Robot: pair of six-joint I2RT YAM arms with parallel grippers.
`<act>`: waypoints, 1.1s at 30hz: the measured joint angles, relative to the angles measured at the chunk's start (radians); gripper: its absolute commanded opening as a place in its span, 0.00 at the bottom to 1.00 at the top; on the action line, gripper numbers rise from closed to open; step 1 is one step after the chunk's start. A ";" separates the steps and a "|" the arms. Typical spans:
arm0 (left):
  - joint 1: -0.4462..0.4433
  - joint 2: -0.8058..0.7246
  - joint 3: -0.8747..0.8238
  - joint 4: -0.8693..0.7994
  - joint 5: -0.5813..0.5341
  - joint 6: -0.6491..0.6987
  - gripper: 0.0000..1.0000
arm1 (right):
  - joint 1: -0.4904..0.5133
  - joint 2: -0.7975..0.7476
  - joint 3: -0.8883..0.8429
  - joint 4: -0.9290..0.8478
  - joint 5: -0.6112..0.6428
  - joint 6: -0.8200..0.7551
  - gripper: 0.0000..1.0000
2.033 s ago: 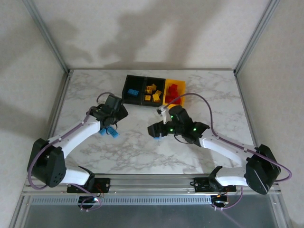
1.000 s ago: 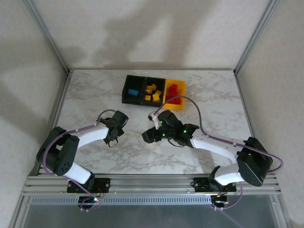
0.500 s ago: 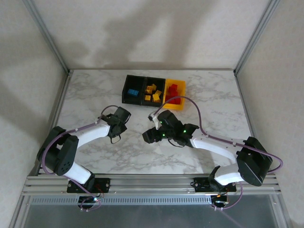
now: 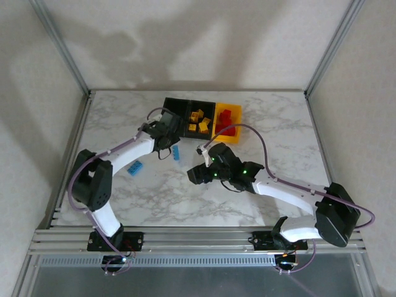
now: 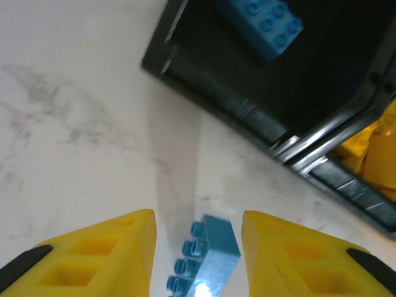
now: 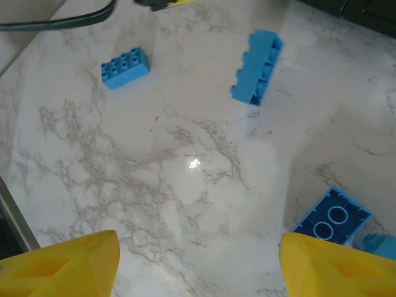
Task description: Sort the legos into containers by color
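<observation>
the left arm has swung up from mid-table to the left black bin (image 5: pixel 229 108), but the blue brick (image 4: pixel 176 152) it went for now lies on its side on the marble just short of that bin's near wall, not inside beside the binned blue brick (image 5: pixel 263 25). the left gripper (image 5: pixel 198 213) hangs over it, fingers a little apart with nothing clamped, so i'd say it wants another pick. the right gripper (image 6: pixel 198 238) sits wide apart and empty near an upturned blue brick (image 6: pixel 331 219), and a third loose brick (image 4: pixel 134 167) lies well off to the left.
</observation>
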 measured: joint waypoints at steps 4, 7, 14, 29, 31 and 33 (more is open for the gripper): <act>0.016 0.081 0.106 -0.004 0.016 0.032 0.45 | 0.000 -0.014 -0.003 -0.003 0.015 0.014 0.69; 0.026 0.120 0.157 -0.010 0.021 0.048 0.49 | -0.001 -0.026 -0.014 -0.006 0.026 0.026 0.69; 0.002 0.129 0.137 -0.008 0.078 0.095 0.56 | -0.029 -0.064 -0.050 -0.018 0.040 0.037 0.69; -0.085 0.121 -0.004 -0.023 0.156 0.230 0.52 | -0.100 -0.157 -0.108 -0.053 0.035 0.050 0.69; -0.085 0.135 0.013 -0.023 0.157 0.238 0.50 | -0.100 -0.164 -0.120 -0.059 0.035 0.056 0.69; -0.087 0.154 0.031 -0.021 0.160 0.244 0.49 | -0.100 -0.167 -0.122 -0.064 0.036 0.060 0.69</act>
